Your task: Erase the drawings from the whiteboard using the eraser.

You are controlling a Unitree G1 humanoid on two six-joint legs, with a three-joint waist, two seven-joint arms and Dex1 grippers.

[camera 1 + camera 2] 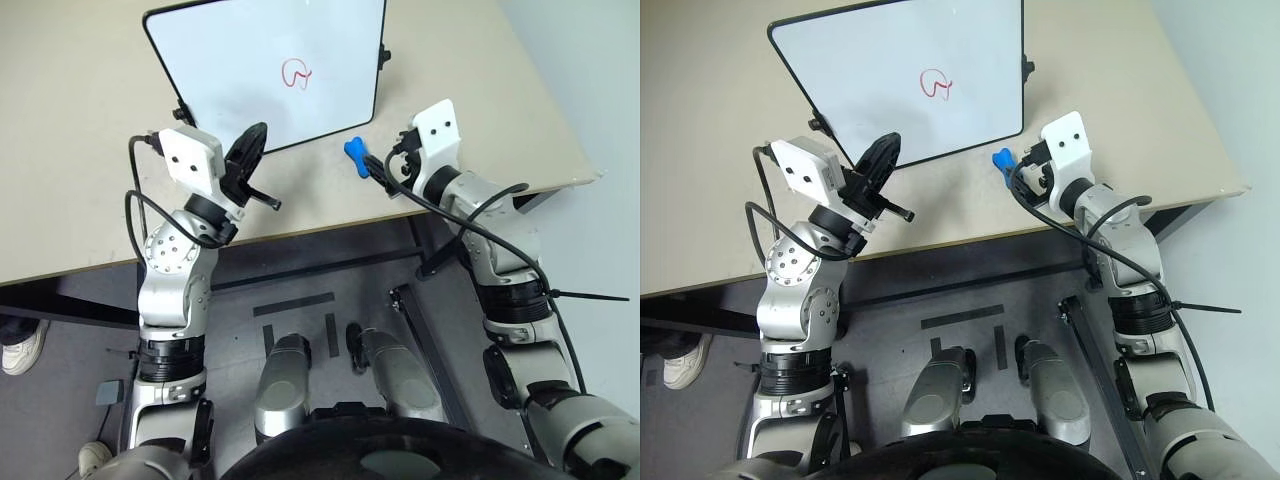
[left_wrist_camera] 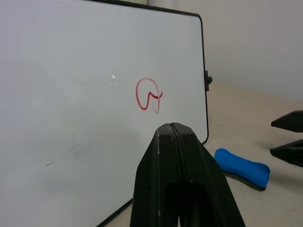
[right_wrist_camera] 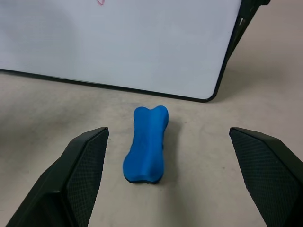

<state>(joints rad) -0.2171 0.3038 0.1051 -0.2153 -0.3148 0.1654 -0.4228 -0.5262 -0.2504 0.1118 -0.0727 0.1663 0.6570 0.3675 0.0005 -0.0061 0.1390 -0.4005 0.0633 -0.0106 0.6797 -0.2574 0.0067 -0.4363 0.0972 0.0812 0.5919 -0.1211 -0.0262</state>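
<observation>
- One large rectangular whiteboard [image 1: 240, 60] with a thin black frame and rounded corners stands propped up on a beige table [image 1: 70, 150], with small black clips [image 1: 384, 55] on its sides.
- One small red looped marker scribble, the drawings [image 1: 296, 73], sits on the board's white surface, toward the side nearer the right arm and unerased.
- One small bright blue, bone-shaped eraser [image 3: 146, 144] lies on the bare tabletop just outside the whiteboard's near corner, close to the frame but not touching it.
- Right gripper [image 3: 168, 177], with two black textured fingers, has its jaws spread wide apart; the eraser lies between and just ahead of the fingertips, and neither finger touches it.
- Seen from the head, the right gripper hovers over the table beside the whiteboard's near corner, pointing at the eraser's near end.
- Left gripper [image 2: 173, 130] has its two black fingers pressed together with only a thin seam between them, clamped on nothing.
- Left gripper hovers over the whiteboard's near edge, aimed across the board toward the red scribble.
- From the left wrist, the eraser lies beyond the board's corner, with the right gripper's fingertips [image 2: 289, 120] just past it.
</observation>
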